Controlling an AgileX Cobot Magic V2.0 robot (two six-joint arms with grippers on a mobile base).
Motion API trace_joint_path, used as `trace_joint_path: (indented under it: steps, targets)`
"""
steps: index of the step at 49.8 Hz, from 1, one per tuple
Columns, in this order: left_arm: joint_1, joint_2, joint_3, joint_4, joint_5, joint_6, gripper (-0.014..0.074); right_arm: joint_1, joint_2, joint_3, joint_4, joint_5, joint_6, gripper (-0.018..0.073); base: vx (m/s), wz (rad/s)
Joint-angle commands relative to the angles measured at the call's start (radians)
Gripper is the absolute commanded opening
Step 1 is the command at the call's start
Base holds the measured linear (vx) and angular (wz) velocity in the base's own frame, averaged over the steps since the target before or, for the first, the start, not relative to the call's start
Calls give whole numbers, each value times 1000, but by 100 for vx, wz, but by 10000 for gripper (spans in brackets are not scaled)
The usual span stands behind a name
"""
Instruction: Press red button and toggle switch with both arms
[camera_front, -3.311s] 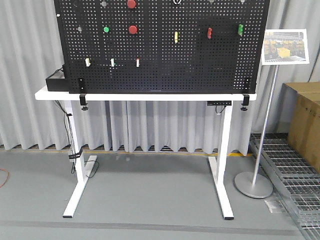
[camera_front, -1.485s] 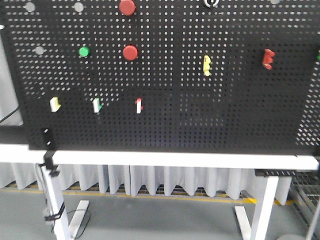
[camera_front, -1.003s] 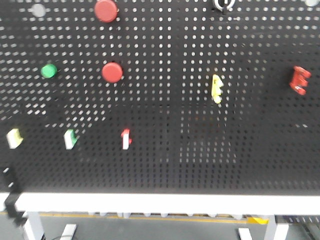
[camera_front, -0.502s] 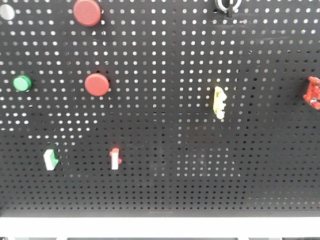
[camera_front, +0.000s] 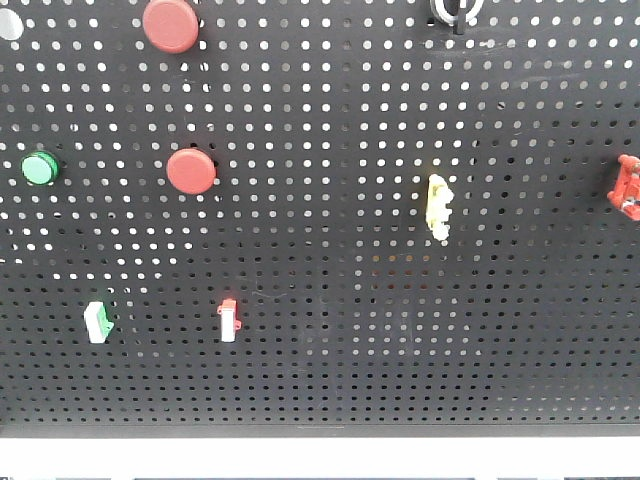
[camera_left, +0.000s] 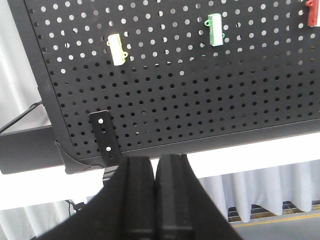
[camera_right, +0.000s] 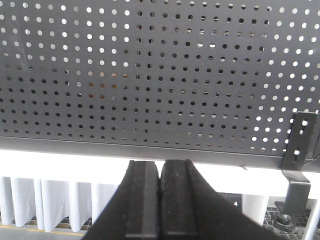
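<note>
Nearer now, the matte perforated pegboard (camera_front: 330, 380) holds a round smooth red button (camera_front: 190, 171); both jaws clenched together.

Left gripper (camera_left: 156, 164) low before the black pegboard (camera_left: 200, 95).
Its jaws are pressed together; above sit a yellow piece (camera_left: 116, 48), a green piece (camera_left: 215, 29), and a red piece (camera_left: 312, 11) at the corner.

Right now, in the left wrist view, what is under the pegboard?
A white tabletop carries the pegboard, with a black bracket at its corner. White curtain hangs beneath. The shut left claw covers the middle stretch.
</note>
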Motion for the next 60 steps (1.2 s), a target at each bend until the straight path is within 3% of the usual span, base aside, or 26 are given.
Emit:
trace_joint_path:
  steps: [1,11,19,27,30,39,47,54,60]
  targets:
    - [2,5,26,-10,-78,-6,2,-4,-16,12,-3,-86,-5,0,0,0]
    - [2,5,26,-11,-141,-10,2,-4,-16,10,-3,-116,-5,0,0,0]
    - [2,5,25,-11,-268,-21,2,-4,-16,8,-1,-249,-2,0,0,0]
    - [2,5,-75,-11,-430,-61,2,-4,-13,-118,31,-412,109,0,0,0]
    - [2,14,-173,-11,-409,-61,2,-4,6,-213,22,-387,108,0,0,0]
    - [2,199,-593,-10,-172,-61,2,-4,227,-605,-28,-157,95,0,0,0]
    - [2,412,-871,-11,-4,-61,2,-4,428,-780,-75,-122,96,0,0,0]
    - [1,574,-954,-13,33,-68,2,-4,564,-825,-72,-157,105,0,0,0]
    - [-15,662,-955,-59,-45,-84,2,-4,625,-825,-70,-230,104,0,0,0]
